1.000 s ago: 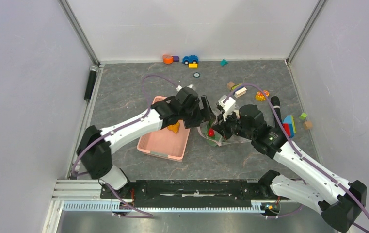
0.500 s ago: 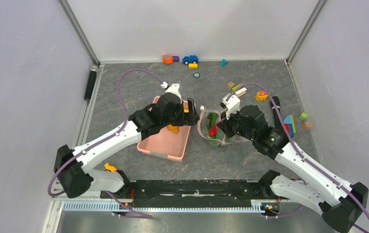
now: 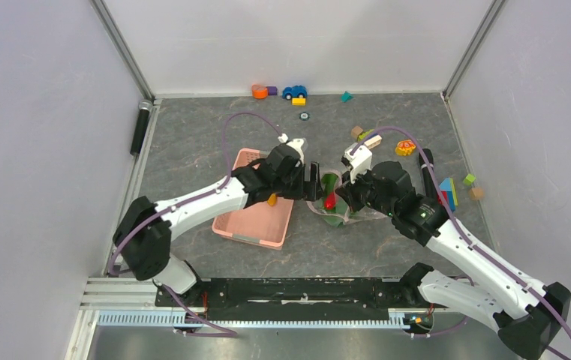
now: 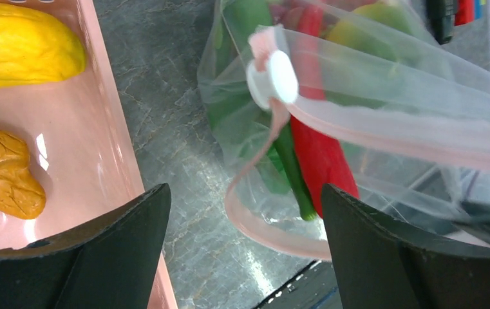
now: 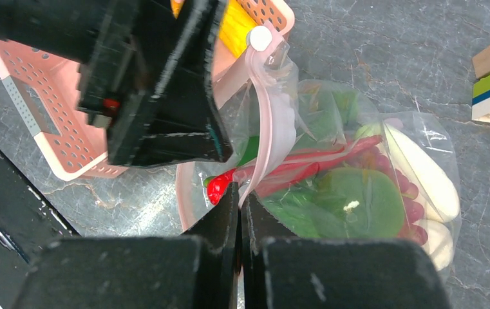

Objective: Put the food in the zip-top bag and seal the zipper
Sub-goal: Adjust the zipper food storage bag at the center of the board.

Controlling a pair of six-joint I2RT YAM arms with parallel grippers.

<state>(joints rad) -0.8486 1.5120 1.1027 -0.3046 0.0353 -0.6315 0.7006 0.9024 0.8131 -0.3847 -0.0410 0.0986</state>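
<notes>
**Operator:** How are the claws set?

**Technician:** The right gripper (image 5: 240, 193) is clamped on the thin pinkish zip strip (image 5: 274, 129). The left gripper (image 4: 242, 199) is spread wide, and nothing is held in it.

**Operator:** Where is the clear, dotted plastic zip-top bag (image 4: 384, 96)?

**Technician:** It is found directly ahead of the left claw. One red chili (image 4: 319, 154) is counted inside. One white slider tab (image 4: 272, 78) lies beyond the fingertips, with the strip running rightward from it. One yellow piece (image 4: 17, 45) and one orange piece (image 4: 0, 170) lie in the pink slotted plastic basket (image 4: 110, 148), nearer the left arm.
</notes>
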